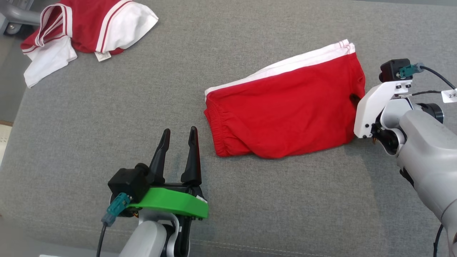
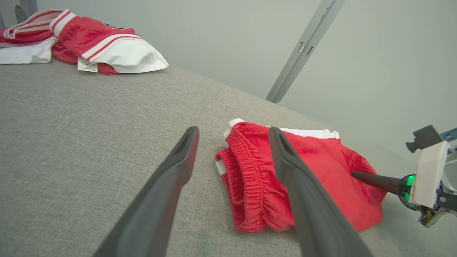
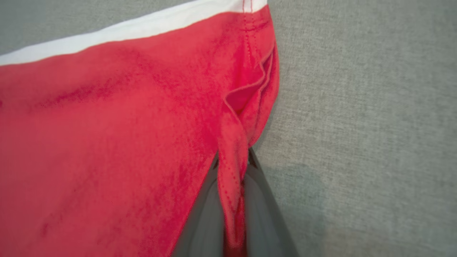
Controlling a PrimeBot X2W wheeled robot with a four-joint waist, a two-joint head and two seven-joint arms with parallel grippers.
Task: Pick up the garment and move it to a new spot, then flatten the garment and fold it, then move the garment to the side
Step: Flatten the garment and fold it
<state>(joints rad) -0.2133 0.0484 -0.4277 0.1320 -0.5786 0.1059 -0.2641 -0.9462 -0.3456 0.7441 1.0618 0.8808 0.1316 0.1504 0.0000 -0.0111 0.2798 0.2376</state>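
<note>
Your right gripper pinches the right hem of the red shorts; left gripper spread, apart; grey surface open leftward.

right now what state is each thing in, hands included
red shorts: folded over, lying on the grey surface, one hem edge bunched up
right hand: shut on that hem edge
left hand: open, empty, apart from the shorts on the waistband side
red and white garment: crumpled heap at the far left corner, nothing touching it
</note>
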